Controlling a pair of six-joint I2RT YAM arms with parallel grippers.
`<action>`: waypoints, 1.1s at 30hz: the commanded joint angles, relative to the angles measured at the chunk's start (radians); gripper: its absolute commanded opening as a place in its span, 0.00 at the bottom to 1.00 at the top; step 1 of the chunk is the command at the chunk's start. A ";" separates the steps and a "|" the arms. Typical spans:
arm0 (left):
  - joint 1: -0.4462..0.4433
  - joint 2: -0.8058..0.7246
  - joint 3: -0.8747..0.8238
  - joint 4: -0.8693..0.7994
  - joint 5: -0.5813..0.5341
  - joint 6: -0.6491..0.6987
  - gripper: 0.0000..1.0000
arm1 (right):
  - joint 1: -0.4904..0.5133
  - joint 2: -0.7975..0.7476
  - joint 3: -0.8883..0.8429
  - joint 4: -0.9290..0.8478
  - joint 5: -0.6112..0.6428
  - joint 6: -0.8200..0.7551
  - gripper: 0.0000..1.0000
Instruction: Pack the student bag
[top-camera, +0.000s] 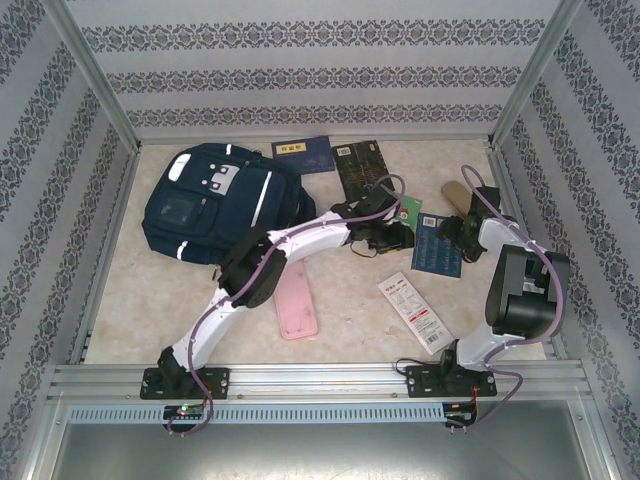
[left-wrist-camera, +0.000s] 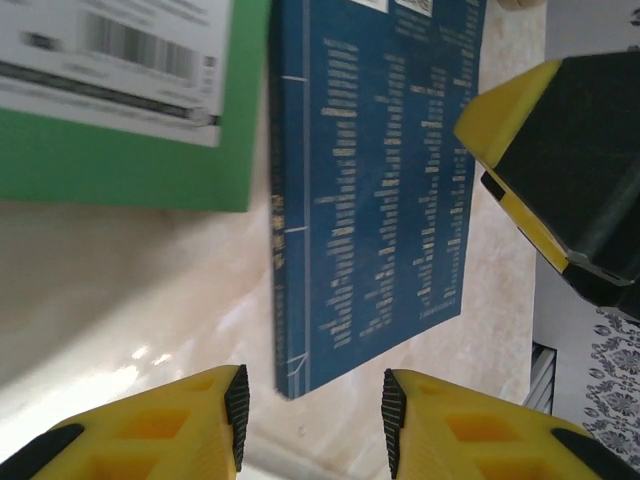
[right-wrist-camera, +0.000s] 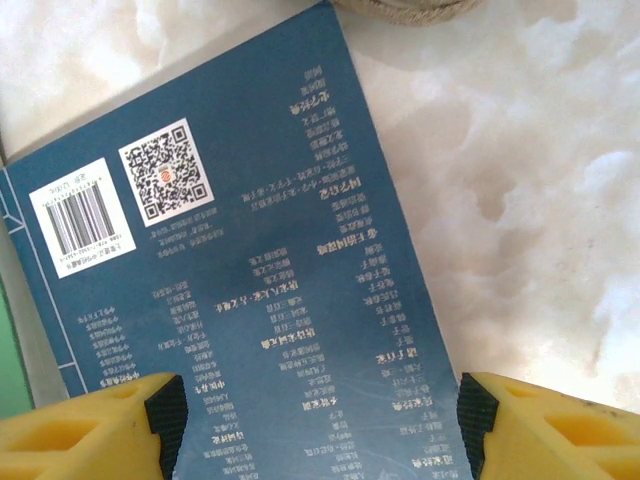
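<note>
Top external view: the navy blue fabric student bag (top-camera: 215, 205), with white reflective stripes and grey patches, lies flat at the far left of the pale marbled tabletop (top-camera: 150, 300), well apart from both pincers. Just beside its far right corner lies a blue rectangular booklet (top-camera: 303, 156), next to a dark patterned book (top-camera: 365, 165). Nearer the arms, a pink oblong pencil case (top-camera: 296, 305) and a white printed leaflet with red marks (top-camera: 415, 312) lie flat on the table. Right of centre, the left pincer (top-camera: 385, 238) and the right pincer (top-camera: 455, 228) face each other over a dark blue paperback with pale print (top-camera: 437, 247), which lies just beside a green-covered book (top-camera: 408, 210). In the left wrist view, the left pincer (left-wrist-camera: 315, 405) stands partly open and holds nothing; the blue paperback's (left-wrist-camera: 375, 190) near corner points into the gap between its yellow fingers, and the green-covered book (left-wrist-camera: 120, 170) with its white barcode label lies alongside. In the right wrist view, the right pincer (right-wrist-camera: 320, 425) stands wide open and unclenched above the paperback's (right-wrist-camera: 260, 300) back cover, one finger over the cover and the other by its edge. Whether either finger touches the cover I cannot tell.
</note>
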 joint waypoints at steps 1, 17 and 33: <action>-0.020 0.059 0.092 -0.031 0.014 -0.024 0.42 | -0.012 0.032 0.032 -0.028 0.043 -0.025 0.73; -0.018 0.204 0.266 -0.190 -0.128 -0.016 0.44 | 0.049 0.166 0.132 -0.083 -0.031 -0.071 0.71; -0.002 0.193 0.228 0.164 0.243 -0.171 0.42 | 0.110 0.131 0.104 -0.082 -0.170 -0.050 0.69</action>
